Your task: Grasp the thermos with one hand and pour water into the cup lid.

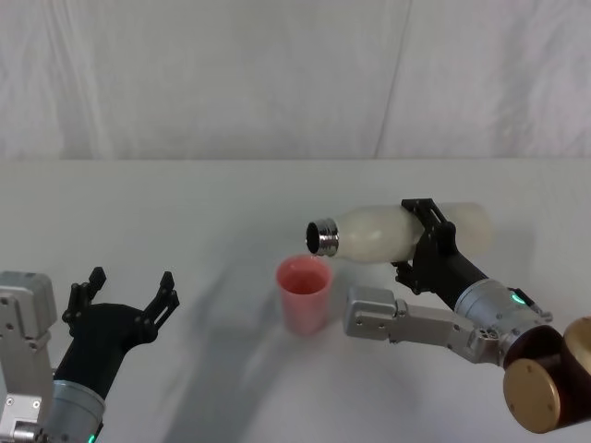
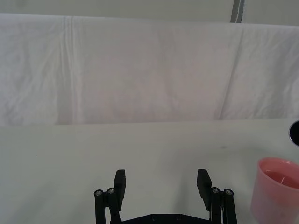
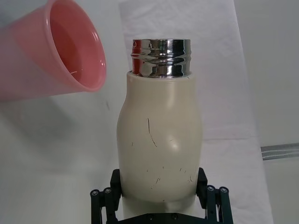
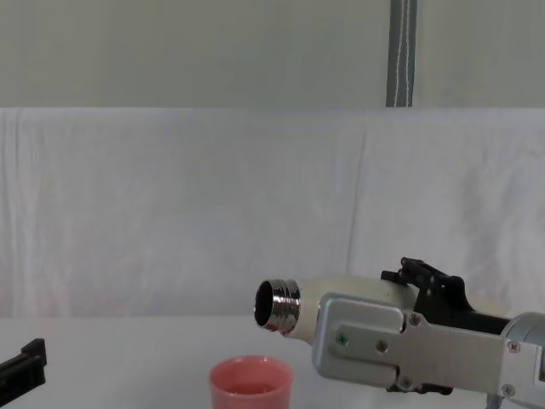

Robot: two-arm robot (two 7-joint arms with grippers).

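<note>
The right gripper (image 1: 423, 242) is clamped around the middle of the thermos (image 1: 388, 233), holding it up off the table (image 1: 231, 212) and tipped almost flat, steel neck pointing left. That open mouth hangs just above and to the right of the pink cup lid, which stands upright on the table near the centre. From the chest camera, the neck sits clear above the cup's rim, not touching it. In the right wrist camera, black fingers (image 3: 114, 196) press on both sides of the cream body. Whether any water is coming out cannot be told. Over at the near left, the left gripper (image 1: 125, 288) hovers low with its fingers spread apart, grasping nothing.
</note>
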